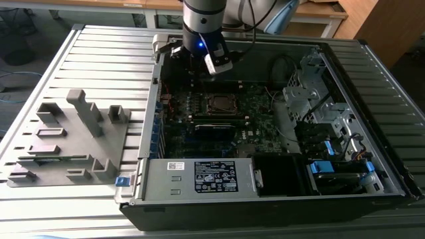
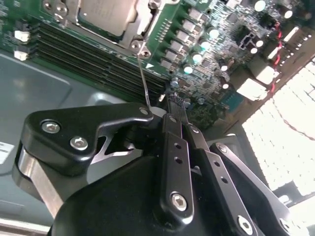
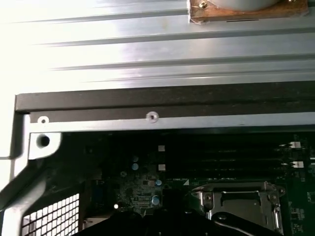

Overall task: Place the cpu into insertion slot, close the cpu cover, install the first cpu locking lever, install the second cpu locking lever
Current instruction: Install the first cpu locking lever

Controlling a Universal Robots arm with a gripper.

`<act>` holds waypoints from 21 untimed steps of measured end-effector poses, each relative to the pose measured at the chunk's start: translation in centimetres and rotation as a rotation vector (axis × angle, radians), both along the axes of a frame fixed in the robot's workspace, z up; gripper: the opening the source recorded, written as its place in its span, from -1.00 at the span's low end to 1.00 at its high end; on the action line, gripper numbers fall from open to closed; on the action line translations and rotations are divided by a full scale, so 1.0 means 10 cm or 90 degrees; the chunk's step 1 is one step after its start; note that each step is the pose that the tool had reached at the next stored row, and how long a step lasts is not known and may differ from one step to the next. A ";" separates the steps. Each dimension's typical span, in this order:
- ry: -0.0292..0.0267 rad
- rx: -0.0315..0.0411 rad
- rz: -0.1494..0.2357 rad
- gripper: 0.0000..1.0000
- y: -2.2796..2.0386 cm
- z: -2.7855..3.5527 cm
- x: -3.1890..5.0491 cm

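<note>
The cpu (image 2: 105,14) lies in the insertion slot (image 1: 220,103) on the motherboard, its grey top showing through the cpu cover (image 2: 142,22), which lies flat around it. One thin wire locking lever (image 2: 142,76) stands up from the socket's corner and ends right beside my gripper (image 2: 175,101). The black fingers (image 2: 173,147) are pressed together, with nothing visible between them. In the exterior view my gripper (image 1: 192,74) hangs inside the case just beyond the socket's far side. The first wrist view shows the cover (image 3: 241,201) with a dark lever (image 3: 236,227) along it.
Long black memory slots (image 2: 93,69) run beside the socket. The open computer case (image 1: 199,191) lies on a slatted metal table (image 1: 99,59), with its drive bays and cables (image 1: 319,124) on the exterior view's right. A grey fixture (image 1: 66,139) with upright blocks stands at the exterior view's left.
</note>
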State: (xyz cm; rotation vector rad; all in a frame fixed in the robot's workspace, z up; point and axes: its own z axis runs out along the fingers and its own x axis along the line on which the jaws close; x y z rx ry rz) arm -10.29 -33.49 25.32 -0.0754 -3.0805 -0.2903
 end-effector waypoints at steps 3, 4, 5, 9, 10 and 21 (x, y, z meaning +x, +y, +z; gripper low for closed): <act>0.0000 0.0007 0.000 -0.79 0.000 0.000 0.083; 0.0001 0.0008 0.000 -0.79 0.000 0.000 0.115; 0.0000 0.0008 0.000 -0.79 0.000 0.000 0.148; 0.0000 0.0008 0.000 -0.79 0.000 0.000 0.286; 0.0001 0.0008 0.000 -0.79 0.000 0.000 0.317; -0.0074 0.0001 0.000 -0.79 0.000 -0.029 0.389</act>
